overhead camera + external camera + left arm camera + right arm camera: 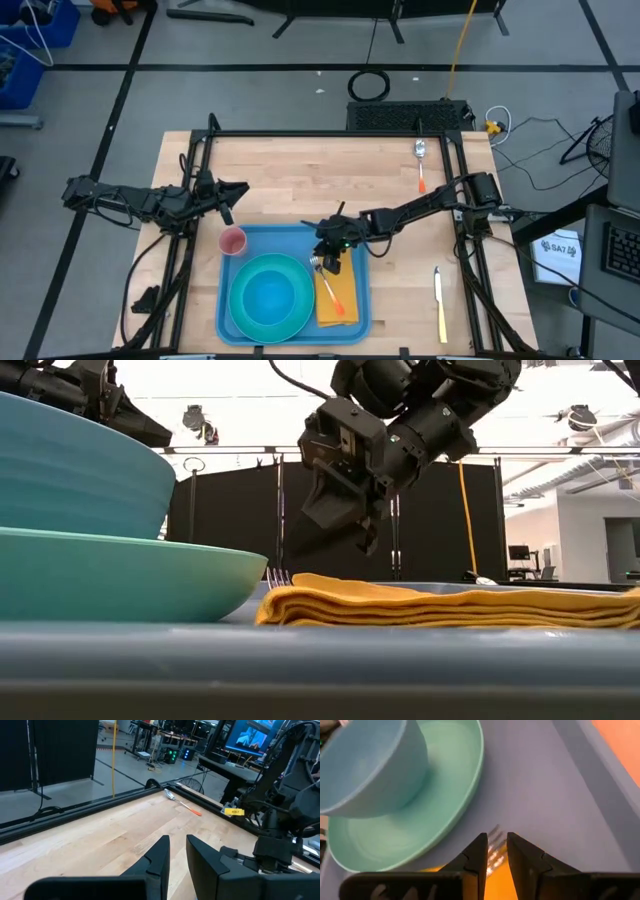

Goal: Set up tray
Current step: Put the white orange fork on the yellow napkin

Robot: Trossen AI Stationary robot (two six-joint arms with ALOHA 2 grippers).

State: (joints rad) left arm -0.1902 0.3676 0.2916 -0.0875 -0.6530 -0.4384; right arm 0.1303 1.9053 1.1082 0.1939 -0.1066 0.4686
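The light-blue tray point(352, 262) lies at the table's near middle. On it stand a teal plate point(250, 318) with a blue bowl point(272, 293) in it, a pink cup point(233, 241) at the far left corner, and a folded yellow-orange napkin point(340, 288). An orange-handled fork point(330, 292) lies on the napkin, its tines point(495, 840) past the left edge. My right gripper point(330, 260) hovers just above the tines point(277, 575), fingers close together, touching nothing. My left gripper point(228, 205) waits above the bare wood beyond the tray, fingers close together.
An orange-handled spoon point(422, 163) lies near the table's far right edge, and a yellow-handled knife point(440, 303) lies right of the tray. Bare wood stretches between the tray and the far edge. A black frame rims the table.
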